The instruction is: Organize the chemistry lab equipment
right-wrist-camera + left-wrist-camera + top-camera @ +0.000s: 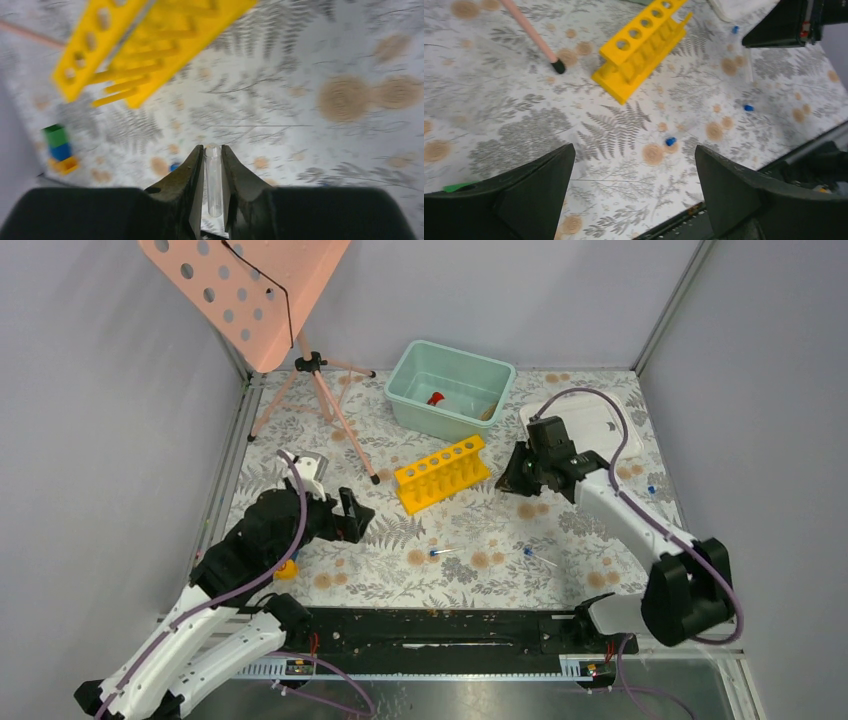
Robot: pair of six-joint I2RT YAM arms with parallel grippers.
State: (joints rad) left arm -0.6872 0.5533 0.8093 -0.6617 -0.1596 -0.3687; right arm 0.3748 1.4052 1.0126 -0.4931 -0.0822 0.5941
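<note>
The yellow test-tube rack [442,472] lies mid-table; it also shows in the left wrist view [644,42] and the right wrist view [150,45]. My right gripper [520,475] hovers just right of the rack, shut [212,147] on a clear tube [213,180] that stands lengthwise between the jaws. My left gripper [355,515] is open and empty [634,150] left of the rack. Loose blue-capped tubes lie near the front [440,553], [535,555] and at the right [652,488]; one cap shows ahead of the left jaws [670,141]. The red-capped bottle [436,398] lies in the teal bin [405,405].
A pink perforated stand [250,290] on a tripod stands at the back left; one leg's foot [557,65] rests near the rack. A white tray [590,420] sits at the back right. The green-blue-yellow block stack [61,147] stands by the left arm.
</note>
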